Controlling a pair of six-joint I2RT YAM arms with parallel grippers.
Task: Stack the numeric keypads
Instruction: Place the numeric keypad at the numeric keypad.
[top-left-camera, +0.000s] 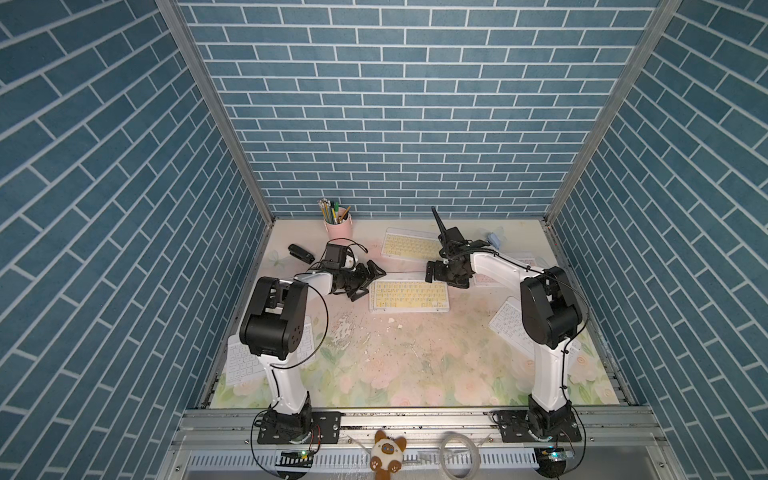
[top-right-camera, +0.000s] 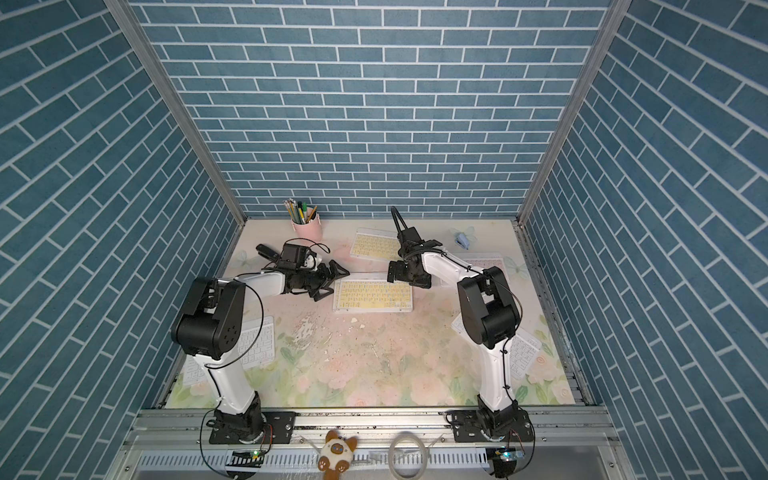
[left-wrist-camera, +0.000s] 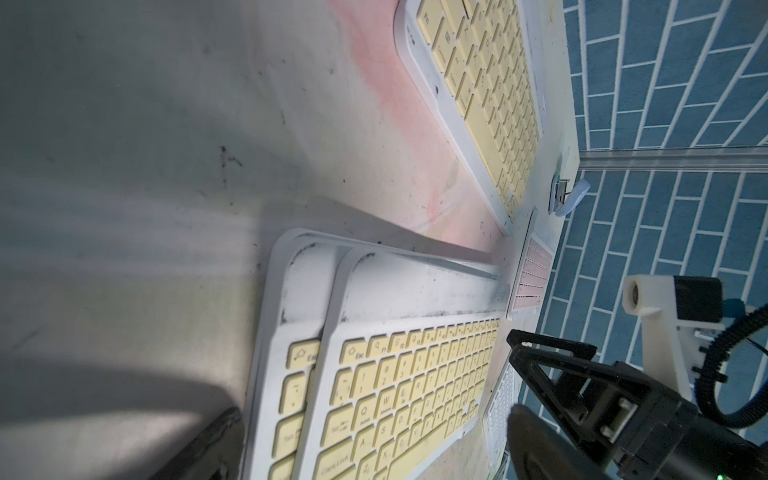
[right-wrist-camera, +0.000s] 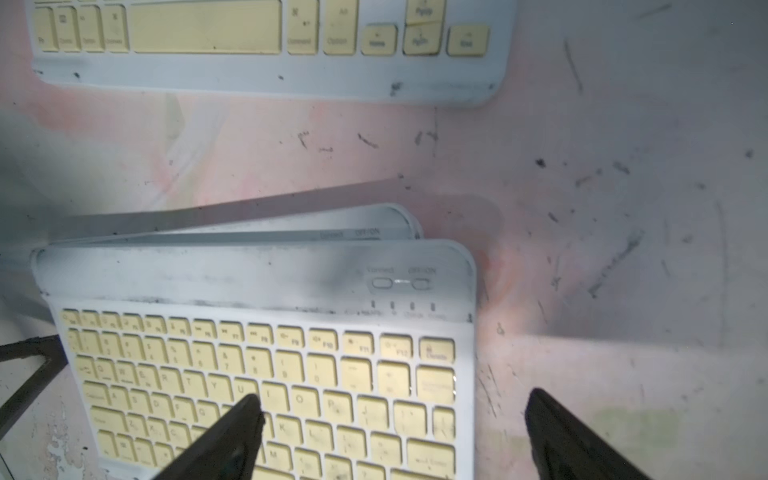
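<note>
With the yellow keypad stack at frame centre on the surface and its top unit skewed, the right gripper and left gripper, both spread wide and empty at opposite ends, risk nudging it sideways off.
</note>
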